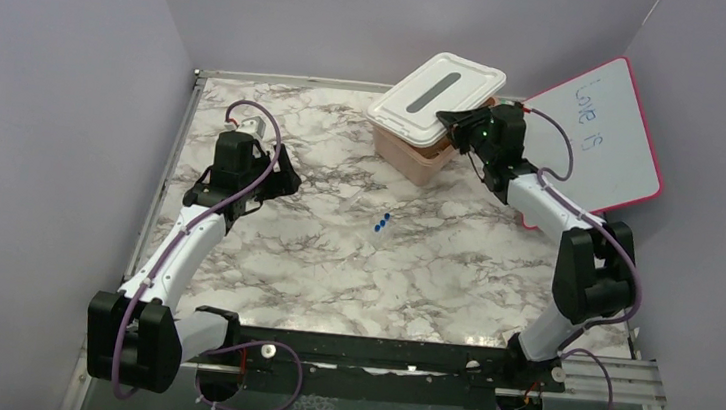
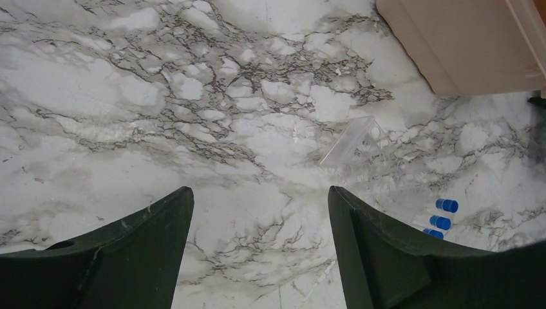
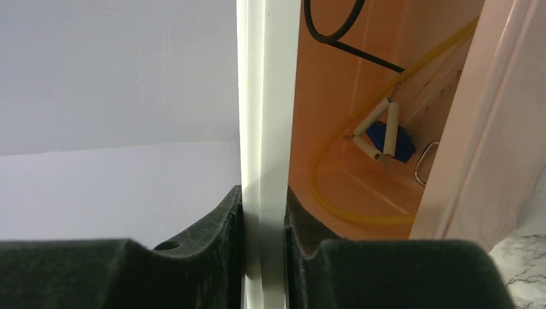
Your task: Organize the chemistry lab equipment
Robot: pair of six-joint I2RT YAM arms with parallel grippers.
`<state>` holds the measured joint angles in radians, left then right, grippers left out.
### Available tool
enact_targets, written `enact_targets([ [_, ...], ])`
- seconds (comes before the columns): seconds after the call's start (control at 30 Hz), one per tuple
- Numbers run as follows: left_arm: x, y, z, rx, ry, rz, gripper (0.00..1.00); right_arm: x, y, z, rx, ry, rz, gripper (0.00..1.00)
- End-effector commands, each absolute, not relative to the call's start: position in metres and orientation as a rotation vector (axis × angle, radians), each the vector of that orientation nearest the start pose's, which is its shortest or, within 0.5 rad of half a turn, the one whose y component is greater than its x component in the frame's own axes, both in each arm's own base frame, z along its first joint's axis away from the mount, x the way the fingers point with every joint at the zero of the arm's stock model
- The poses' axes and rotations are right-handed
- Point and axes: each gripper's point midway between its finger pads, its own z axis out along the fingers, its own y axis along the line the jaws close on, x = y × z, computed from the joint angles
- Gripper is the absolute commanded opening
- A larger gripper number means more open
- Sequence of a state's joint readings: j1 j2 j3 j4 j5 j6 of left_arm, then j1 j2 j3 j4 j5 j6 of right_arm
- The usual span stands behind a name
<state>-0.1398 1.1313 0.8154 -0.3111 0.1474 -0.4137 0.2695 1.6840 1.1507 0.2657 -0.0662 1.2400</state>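
Evidently a two-arm job: one holds the lid, the other goes for the strays

The right gripper [image 3: 264,212] pinches the edge of the white lid [image 3: 264,96], its pads pressed flat on both faces. The lid sits askew and raised over the pink bin [image 1: 414,155]. That hold looks meant to leave a gap through which loose items can be dropped in.

Through the gap the bin already holds most of the equipment. The black wire ring tripod [image 3: 335,32] leans against the far wall. The yellow rubber tube [image 3: 335,193] curves along the floor. A white-sleeved wire triangle lies over a blue hexagonal cap [image 3: 396,141].

The left gripper [image 2: 261,212] hangs over the marble table [image 1: 333,262] with its jaws spread wide and nothing between them. The tiny blue-tipped pieces [image 2: 443,215] lie on the table just to its right, well apart from the bin. They look like small clear vials with bright blue caps, lying side by side. A clear flat piece [image 2: 348,140] lies beyond them, nearly invisible against the marble. My judgement is that these strays are what remains, and that the open left jaws are poised for them
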Motion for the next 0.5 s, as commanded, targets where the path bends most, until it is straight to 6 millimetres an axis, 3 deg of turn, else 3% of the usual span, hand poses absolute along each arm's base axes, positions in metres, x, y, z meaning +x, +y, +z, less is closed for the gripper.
enact_targets([
  [0.0, 0.33, -0.087, 0.162, -0.211, 2.193, -0.449, 0.79, 0.494, 0.156, 0.229, 0.968, 1.71, 0.94, 0.26],
  [0.23, 0.331, -0.088, 0.16, -0.21, 2.2, -0.452, 0.79, 0.483, 0.138, 0.214, 1.083, 1.74, 0.814, 0.41],
  [0.47, 0.33, -0.087, 0.159, -0.211, 2.202, -0.45, 0.79, 0.473, 0.124, 0.196, 1.178, 1.768, 0.718, 0.47],
])
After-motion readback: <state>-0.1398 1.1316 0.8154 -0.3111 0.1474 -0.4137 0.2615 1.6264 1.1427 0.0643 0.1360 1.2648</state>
